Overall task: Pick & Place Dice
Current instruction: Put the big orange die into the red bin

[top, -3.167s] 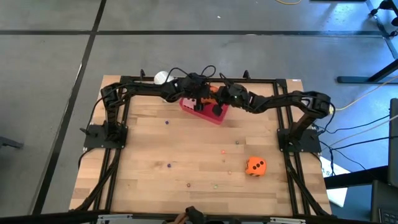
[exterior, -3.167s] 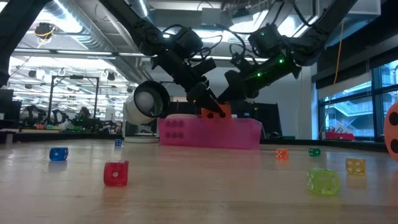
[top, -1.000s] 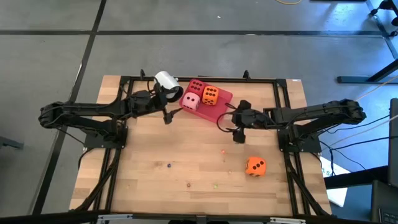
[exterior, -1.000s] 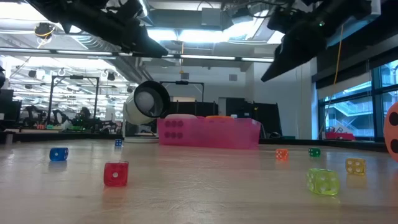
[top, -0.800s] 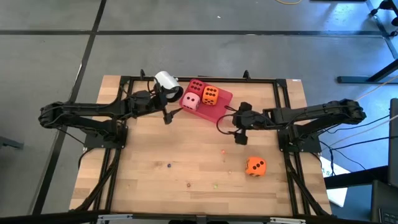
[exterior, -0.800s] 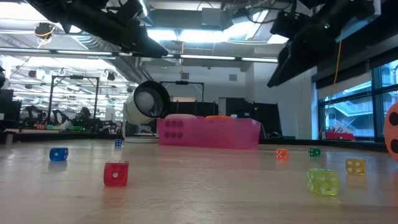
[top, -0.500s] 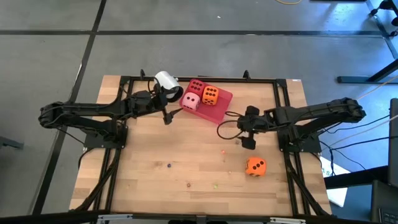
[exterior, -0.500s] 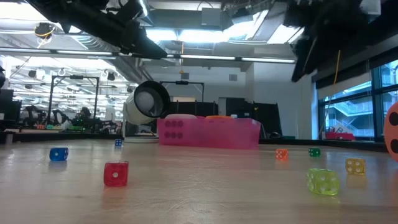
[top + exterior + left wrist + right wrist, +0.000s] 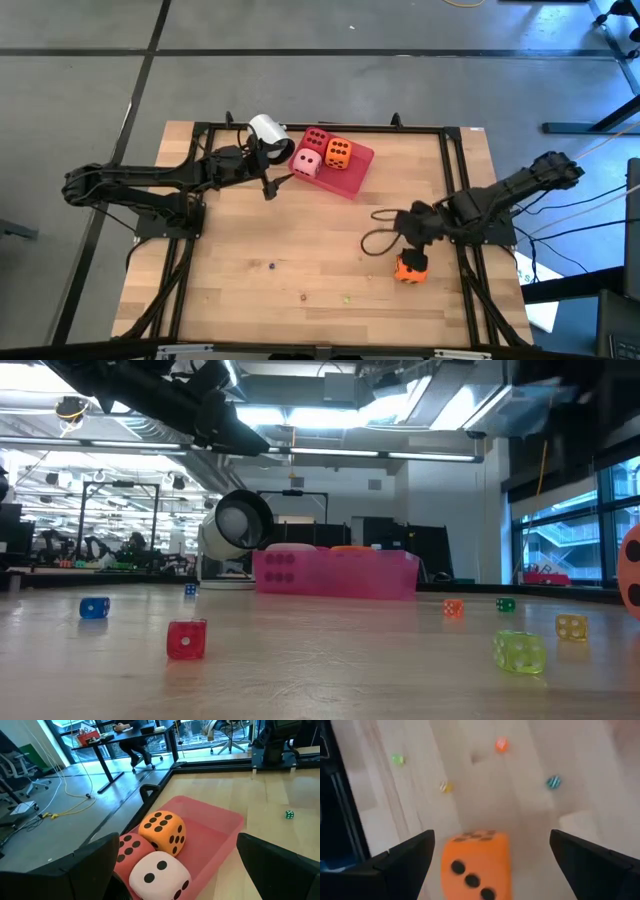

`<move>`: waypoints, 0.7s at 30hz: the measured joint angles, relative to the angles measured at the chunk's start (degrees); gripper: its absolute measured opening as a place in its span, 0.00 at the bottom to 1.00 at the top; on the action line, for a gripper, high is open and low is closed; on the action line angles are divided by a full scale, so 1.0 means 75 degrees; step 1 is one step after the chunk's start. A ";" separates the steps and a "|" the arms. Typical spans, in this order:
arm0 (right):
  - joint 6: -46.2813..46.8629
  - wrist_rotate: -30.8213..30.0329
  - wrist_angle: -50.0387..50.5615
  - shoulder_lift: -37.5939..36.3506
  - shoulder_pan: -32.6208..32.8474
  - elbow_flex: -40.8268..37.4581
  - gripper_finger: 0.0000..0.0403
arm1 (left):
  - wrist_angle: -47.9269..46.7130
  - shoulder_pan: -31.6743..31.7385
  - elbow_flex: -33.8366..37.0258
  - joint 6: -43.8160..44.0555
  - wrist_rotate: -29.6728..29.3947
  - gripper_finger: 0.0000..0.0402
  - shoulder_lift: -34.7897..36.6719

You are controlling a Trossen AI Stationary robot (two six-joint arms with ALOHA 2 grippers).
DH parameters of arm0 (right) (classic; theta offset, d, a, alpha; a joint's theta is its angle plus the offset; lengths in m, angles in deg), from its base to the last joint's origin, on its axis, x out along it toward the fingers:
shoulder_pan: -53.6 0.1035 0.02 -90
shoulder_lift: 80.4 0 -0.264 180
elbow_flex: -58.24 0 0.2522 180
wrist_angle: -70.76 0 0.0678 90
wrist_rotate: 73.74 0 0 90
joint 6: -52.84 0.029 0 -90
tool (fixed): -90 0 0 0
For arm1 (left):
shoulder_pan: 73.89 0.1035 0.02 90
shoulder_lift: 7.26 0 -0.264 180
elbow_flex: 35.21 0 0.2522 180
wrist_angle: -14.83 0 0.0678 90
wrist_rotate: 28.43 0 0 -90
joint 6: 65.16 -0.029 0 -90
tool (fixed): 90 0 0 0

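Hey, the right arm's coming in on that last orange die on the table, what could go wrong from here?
1. The right gripper stands open over the orange die, but in the right wrist view the die sits nearer one finger; closing may nudge it aside.
2. The die lies near the table's right frame rail, so a push could roll it there.
3. The pink tray already holds three dice, with the left gripper waiting beside it; placing may be crowded.

the right gripper (image 9: 408, 243) hangs high with fingers spread wide; the left gripper (image 9: 275, 184) waits, fingers parted, at the far side
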 joint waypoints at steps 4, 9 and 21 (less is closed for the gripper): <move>0.0943 0.0005 -0.0002 0.0003 0.0568 -0.0289 0.98 | -0.0006 0.0000 0.0000 0.0030 0.0000 1.00 0.0000; 0.1321 -0.0124 -0.0007 0.0006 0.1064 -0.0655 0.98 | -0.0009 0.0000 -0.0003 0.0034 0.0000 1.00 0.0000; 0.1145 0.0675 -0.0313 0.0760 0.1598 -0.0942 0.98 | -0.0015 0.0000 -0.0006 0.0048 0.0000 1.00 0.0000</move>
